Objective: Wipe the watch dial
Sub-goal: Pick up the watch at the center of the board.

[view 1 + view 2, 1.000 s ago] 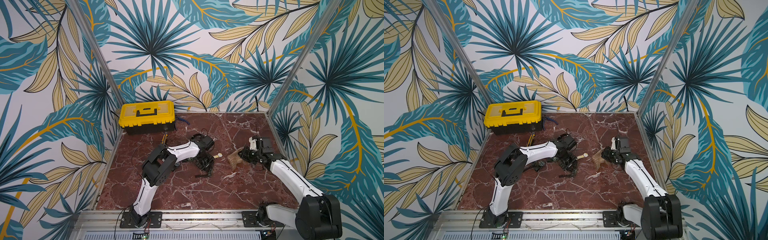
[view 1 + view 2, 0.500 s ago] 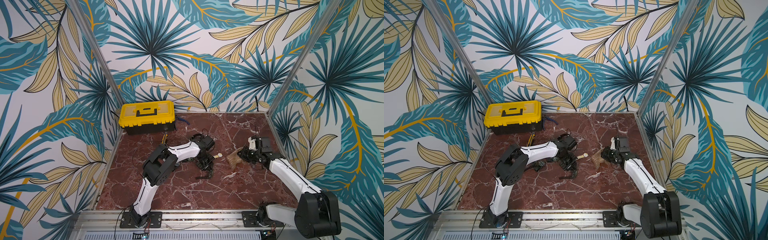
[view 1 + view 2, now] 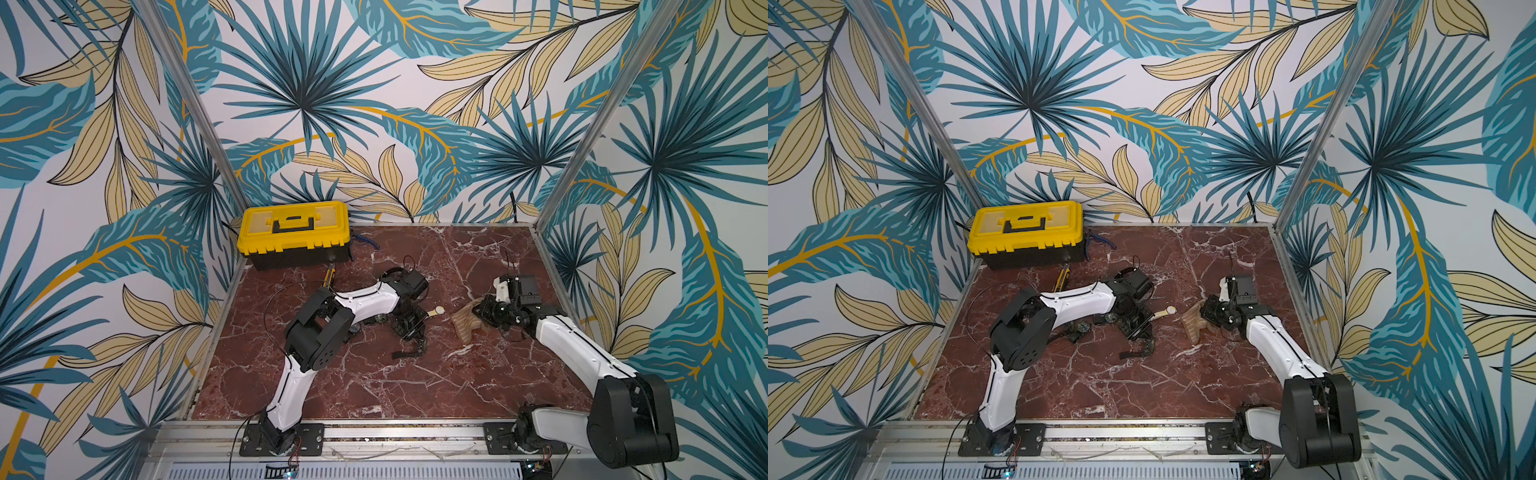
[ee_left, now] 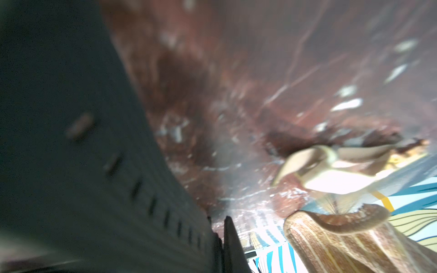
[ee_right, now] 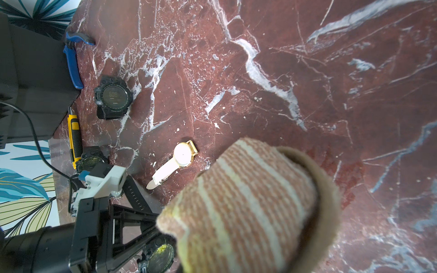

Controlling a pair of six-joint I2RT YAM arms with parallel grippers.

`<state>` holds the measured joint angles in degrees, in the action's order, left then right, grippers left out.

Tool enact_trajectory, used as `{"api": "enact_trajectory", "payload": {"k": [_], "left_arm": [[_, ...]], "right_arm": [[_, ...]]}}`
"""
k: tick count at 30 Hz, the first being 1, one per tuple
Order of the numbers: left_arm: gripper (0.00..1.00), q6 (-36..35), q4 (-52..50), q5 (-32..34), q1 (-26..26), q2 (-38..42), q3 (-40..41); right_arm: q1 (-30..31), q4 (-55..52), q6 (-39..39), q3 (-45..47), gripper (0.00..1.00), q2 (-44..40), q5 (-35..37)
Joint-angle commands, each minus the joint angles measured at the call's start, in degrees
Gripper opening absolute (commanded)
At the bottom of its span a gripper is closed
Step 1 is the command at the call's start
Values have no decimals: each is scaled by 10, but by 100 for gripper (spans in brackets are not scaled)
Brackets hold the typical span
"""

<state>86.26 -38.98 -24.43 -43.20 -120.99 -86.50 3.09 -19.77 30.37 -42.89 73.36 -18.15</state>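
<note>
Now that the left end effector (image 3: 410,328) has pressed its jaws together on the strap of the black watch (image 3: 420,347), that watch is being held steady down at the red marble worktop (image 3: 374,395), mid-table; its yellowish dial (image 5: 159,256) is lying exposed beyond the grip; the right end effector (image 3: 483,314) is pinching the striped cloth (image 3: 463,324) nearby (not yet touching the dial); with the watch secured, wiping is probably coming next.
</note>
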Motion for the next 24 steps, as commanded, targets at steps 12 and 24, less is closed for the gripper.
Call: {"api": "enact_trajectory", "payload": {"k": [12, 24], "left_arm": [[0, -2, 282, -32, 50, 152, 96], [0, -57, 381, -135, 63, 170, 55]], "right_arm": [[41, 108, -34, 86, 14, -142, -115], [130, 188, -30, 83, 10, -240, -35]]}}
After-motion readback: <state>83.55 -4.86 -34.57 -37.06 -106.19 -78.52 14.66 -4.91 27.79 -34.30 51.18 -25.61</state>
